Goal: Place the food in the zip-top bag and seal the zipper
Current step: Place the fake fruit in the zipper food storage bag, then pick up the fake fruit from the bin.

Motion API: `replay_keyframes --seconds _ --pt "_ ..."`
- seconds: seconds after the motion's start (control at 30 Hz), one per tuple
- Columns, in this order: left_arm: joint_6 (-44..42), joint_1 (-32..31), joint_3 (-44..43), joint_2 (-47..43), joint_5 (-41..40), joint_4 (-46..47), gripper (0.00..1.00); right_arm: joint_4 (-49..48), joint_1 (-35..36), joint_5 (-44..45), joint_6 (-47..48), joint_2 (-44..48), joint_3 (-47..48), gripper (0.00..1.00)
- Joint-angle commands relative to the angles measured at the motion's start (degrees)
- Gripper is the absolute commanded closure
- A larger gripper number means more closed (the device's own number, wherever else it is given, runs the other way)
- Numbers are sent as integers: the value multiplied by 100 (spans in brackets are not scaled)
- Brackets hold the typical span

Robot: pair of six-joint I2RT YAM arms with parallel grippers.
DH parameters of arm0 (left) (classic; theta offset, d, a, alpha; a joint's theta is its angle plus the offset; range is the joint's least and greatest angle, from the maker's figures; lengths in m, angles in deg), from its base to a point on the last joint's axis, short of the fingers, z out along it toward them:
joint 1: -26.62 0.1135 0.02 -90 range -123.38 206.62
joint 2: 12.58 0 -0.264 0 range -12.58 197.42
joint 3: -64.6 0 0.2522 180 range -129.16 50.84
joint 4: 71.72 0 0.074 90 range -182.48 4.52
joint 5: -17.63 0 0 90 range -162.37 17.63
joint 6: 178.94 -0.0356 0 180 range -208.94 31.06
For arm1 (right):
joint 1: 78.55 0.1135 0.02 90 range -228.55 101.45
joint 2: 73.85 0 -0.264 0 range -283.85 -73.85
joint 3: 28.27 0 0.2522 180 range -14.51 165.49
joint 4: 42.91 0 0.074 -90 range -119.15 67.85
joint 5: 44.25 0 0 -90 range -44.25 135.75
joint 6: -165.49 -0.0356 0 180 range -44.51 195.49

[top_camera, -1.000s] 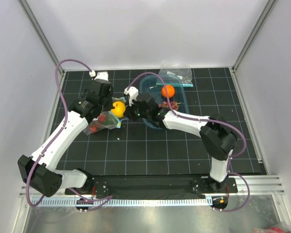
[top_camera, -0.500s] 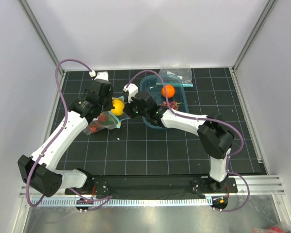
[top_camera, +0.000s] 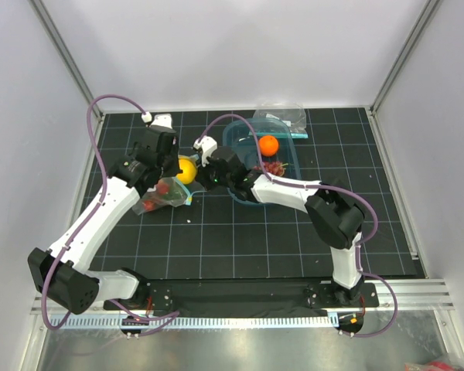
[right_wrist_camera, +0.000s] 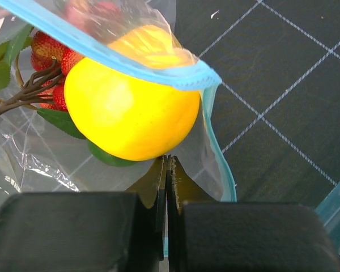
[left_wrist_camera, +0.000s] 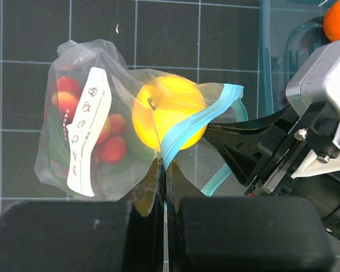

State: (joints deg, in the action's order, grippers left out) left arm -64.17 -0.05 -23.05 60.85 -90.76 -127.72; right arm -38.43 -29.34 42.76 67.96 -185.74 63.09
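On the table [top_camera: 294, 232], left of the tub [left_wrist_camera: 264, 62], the bag [left_wrist_camera: 62, 141] lies on its side. The left gripper [left_wrist_camera: 161, 170], pressed together, pinches one lip of its mouth. The right gripper [right_wrist_camera: 166, 164], likewise pressed together, presses against the lemon, apparently to push it through the mouth. The lemon [left_wrist_camera: 164, 107] sits in that mouth, the zipper across it, not fully in. An orange [top_camera: 268, 144] waits in the tub; strawberries [left_wrist_camera: 113, 150] are already bagged.

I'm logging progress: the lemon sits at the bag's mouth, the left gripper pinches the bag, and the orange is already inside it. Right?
Not quite. The orange is not in the bag; the top view shows it lying in the teal tub. The rest holds: the lemon sits at the bag's mouth, and the left gripper pinches the bag.
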Motion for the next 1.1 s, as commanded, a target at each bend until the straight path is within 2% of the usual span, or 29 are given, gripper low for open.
replay_keyframes --seconds 0.0,0.2,0.43,0.6,0.77,1.07 --pt "-60 40 -47 -189 125 163 100 -320 -8 -45 -55 28 281 99" --pt "-78 48 -47 -145 327 198 100 -645 97 -466 -258 -51 396 99" --pt "-96 92 14 -232 494 286 100 -645 317 -133 -144 -140 449 99" --pt "-69 163 -29 -171 486 208 100 -847 317 122 -135 290 1 99" --pt "-60 268 -170 13 512 41 100 -1076 308 736 -73 1036 -657 91" --pt "-52 303 -135 -48 459 76 100 -619 -121 2222 -134 1776 -1159 95"
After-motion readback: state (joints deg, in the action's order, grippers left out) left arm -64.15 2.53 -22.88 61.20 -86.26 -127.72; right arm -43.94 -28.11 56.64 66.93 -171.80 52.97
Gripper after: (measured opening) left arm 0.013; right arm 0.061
